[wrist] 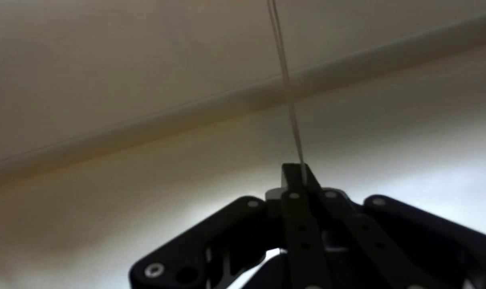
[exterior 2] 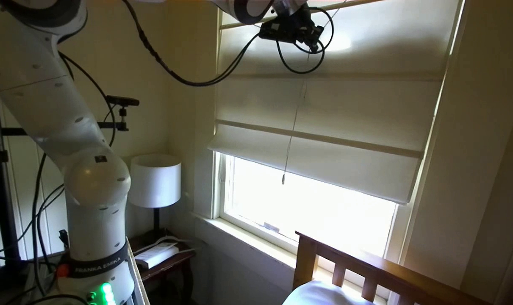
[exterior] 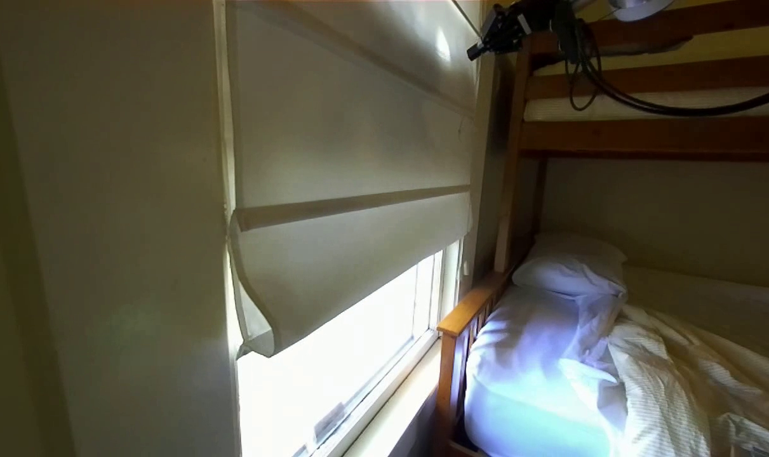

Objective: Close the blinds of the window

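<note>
Robotiq gripper [wrist: 302,173], black, foremost in the wrist view: jaws pressed together, pinching a doubled pull cord [wrist: 287,84] that ran off past the top edge. Hanging end of that cord, in an exterior view: it dangled beneath the gripper, before the fabric, to a small end knob [exterior 2: 283,179]. Roman shade [exterior 2: 345,106], cream, seamed into broad horizontal panels: it hung partway down in both exterior views, covering the upper part of the window [exterior 2: 311,207]; the glass below stood bare and glaring. Step in hand, as judged: cord taken, shade not yet lowered fully. Next move, as judged: it called for shifting the cord enough to free any lock, then feeding it upward slowly until the fabric met the sill [exterior 2: 248,238]. Upper fixing of the cord: out of frame, so the right direction of pull could not be told. Beyond: a wooden bunk bed [exterior: 651,136] and a white table lamp [exterior 2: 155,182].
</note>
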`<control>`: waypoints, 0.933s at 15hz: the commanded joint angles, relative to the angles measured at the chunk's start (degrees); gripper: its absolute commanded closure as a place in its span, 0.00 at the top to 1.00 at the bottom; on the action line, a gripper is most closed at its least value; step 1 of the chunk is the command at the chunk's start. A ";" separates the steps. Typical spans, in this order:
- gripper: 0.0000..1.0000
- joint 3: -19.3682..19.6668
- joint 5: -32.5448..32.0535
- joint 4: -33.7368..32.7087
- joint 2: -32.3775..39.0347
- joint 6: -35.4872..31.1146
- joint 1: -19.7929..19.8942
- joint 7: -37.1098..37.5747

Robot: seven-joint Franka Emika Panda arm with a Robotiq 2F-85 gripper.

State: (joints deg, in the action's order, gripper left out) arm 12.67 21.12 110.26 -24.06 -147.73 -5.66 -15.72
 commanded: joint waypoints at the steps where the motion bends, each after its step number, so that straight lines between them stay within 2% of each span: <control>1: 0.00 -1.74 1.21 10.45 -3.88 1.49 -1.94 -0.95; 6: 0.00 -1.97 1.12 14.05 -2.93 1.19 -3.04 -0.63; 10: 0.00 -1.83 -0.94 11.79 -3.36 6.63 -2.32 -0.77; 13: 0.00 0.46 2.23 9.17 -5.53 7.35 -5.79 -9.21; 14: 0.00 0.37 2.17 8.83 -6.27 5.45 -6.07 -11.00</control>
State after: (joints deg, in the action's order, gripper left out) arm 11.99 21.32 117.84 -26.71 -144.04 -8.50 -20.54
